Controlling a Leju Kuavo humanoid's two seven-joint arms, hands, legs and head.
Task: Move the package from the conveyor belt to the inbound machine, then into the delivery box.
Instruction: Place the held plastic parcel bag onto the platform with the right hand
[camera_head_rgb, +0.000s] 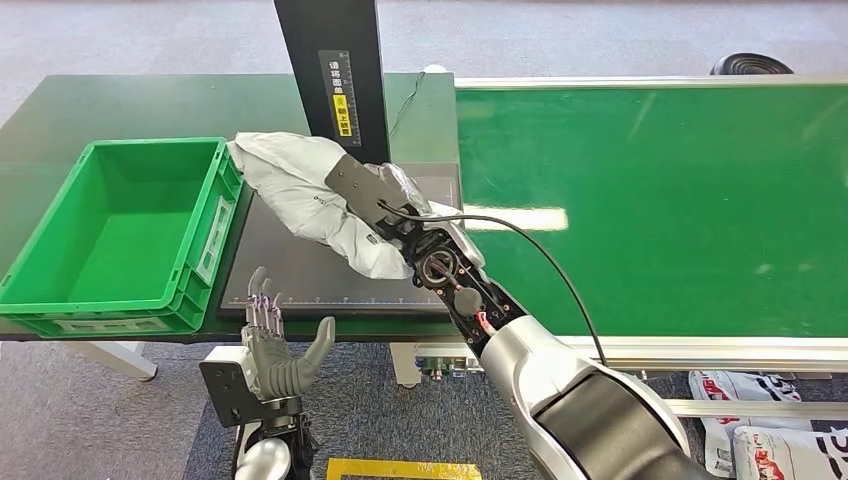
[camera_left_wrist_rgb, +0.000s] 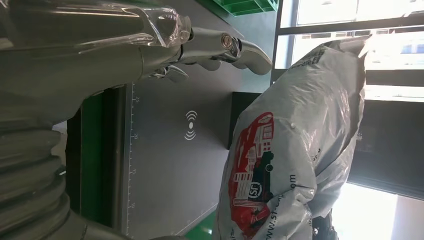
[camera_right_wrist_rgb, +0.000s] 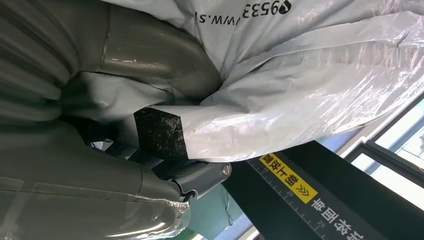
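A grey carpeted floor surrounds a dark green table (camera_head_rgb: 120, 105), which carries a flat black scanning pad with a ruler edge (camera_head_rgb: 300, 275), the inbound machine, under a black upright post with a yellow label (camera_head_rgb: 335, 70). The right hand (camera_head_rgb: 385, 205) holds a crumpled white plastic mailer package (camera_head_rgb: 300, 185) above the scanning pad; in the right wrist view its grey thumb and fingers (camera_right_wrist_rgb: 200, 175) close around the bag's folded plastic (camera_right_wrist_rgb: 300, 90). The package hangs over the pad's far part, near the post, its far end reaching toward the green plastic crate (camera_head_rgb: 60, 285), the delivery box, which stands just beside the pad. The left hand (camera_head_rgb: 275, 350) is low, at the pad's near edge, fingers spread and holding nothing. The wide green conveyor belt (camera_head_rgb: 650, 200) lies on the pad's other side. More white printed parcels (camera_head_rgb: 750, 420) lie on the floor beyond the belt's near rail.
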